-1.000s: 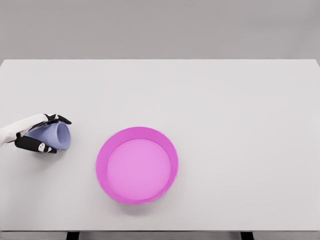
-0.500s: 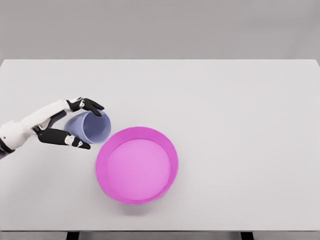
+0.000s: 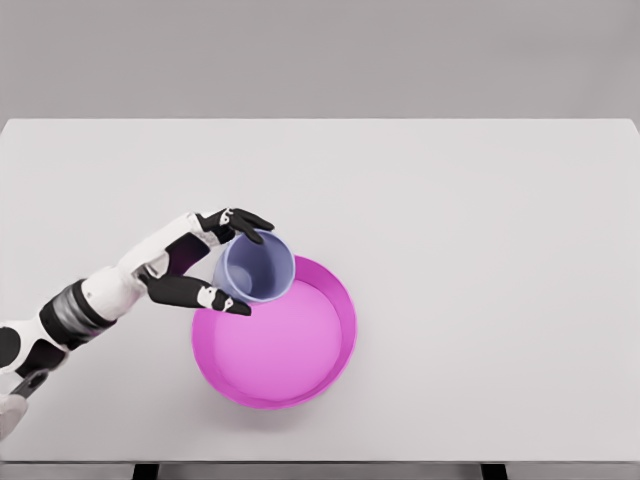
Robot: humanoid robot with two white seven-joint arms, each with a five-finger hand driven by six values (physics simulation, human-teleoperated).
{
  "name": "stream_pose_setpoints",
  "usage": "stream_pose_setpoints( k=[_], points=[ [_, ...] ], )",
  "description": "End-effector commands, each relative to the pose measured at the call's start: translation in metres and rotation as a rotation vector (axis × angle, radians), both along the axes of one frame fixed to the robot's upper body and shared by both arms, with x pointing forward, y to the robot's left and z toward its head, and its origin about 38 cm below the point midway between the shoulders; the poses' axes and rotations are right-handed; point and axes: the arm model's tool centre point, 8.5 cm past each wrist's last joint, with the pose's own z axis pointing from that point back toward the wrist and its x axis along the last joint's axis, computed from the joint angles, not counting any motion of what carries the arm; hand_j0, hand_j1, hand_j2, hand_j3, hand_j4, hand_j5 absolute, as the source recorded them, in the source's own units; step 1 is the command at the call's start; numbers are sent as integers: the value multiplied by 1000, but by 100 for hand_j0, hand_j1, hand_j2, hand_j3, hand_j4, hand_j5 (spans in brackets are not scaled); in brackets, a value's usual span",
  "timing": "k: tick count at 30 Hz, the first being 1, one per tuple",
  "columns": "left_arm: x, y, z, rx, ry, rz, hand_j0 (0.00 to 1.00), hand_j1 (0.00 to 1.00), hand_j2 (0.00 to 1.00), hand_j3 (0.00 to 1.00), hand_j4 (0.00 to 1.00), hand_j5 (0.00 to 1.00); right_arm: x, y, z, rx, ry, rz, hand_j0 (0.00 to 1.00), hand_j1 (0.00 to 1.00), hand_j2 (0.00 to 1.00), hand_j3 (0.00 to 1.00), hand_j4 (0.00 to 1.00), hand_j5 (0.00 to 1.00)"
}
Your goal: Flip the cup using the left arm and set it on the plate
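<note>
Down at the near edge, two dark table legs (image 3: 146,471) are peeking out beneath the white table (image 3: 480,250), which is filling almost the whole head view. Just above that edge, the round pink plate (image 3: 275,385) is sitting left of the middle, its raised rim catching the light and its flat floor showing bare toward the near side. Coming in from the lower left, the white left arm (image 3: 85,305) is reaching diagonally up and to the right, a grey ribbed band showing at the wrist. The left hand (image 3: 190,268) is curling around the lavender cup (image 3: 257,267), black fingertips (image 3: 250,219) wrapping over its far side and the thumb (image 3: 215,298) pressing along its near side, so the grip is closed firmly on it. The cup is tilting mouth-up toward the camera, its hollow inside plainly showing, and it is hanging over the plate's upper-left rim, overlapping the pink edge; whether it is touching the plate is impossible to tell from this angle. Beyond it, the tabletop is running back to a plain grey wall (image 3: 320,55).
</note>
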Motion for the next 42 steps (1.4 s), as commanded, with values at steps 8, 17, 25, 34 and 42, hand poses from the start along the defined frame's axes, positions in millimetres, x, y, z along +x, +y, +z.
stream_pose_setpoints(
  k=[8, 17, 25, 34, 42],
  points=[
    [2, -11, -1, -190, 147, -20, 52, 52, 52, 52, 52, 52, 0, 0, 0, 0, 0, 0, 100, 100, 100, 100, 100, 100],
    [-16, -14, -31, -264, 361, -48, 53, 53, 53, 53, 53, 53, 0, 0, 0, 0, 0, 0, 100, 100, 100, 100, 100, 100],
    [-14, -41, -29, -288, 341, -98, 53, 53, 53, 53, 53, 53, 0, 0, 0, 0, 0, 0, 100, 100, 100, 100, 100, 100],
    [-13, -49, -50, -260, 390, -94, 53, 53, 53, 53, 53, 53, 0, 0, 0, 0, 0, 0, 100, 100, 100, 100, 100, 100],
    [-9, -49, -69, -247, 428, -63, 55, 55, 55, 55, 55, 55, 0, 0, 0, 0, 0, 0, 100, 100, 100, 100, 100, 100]
  ],
)
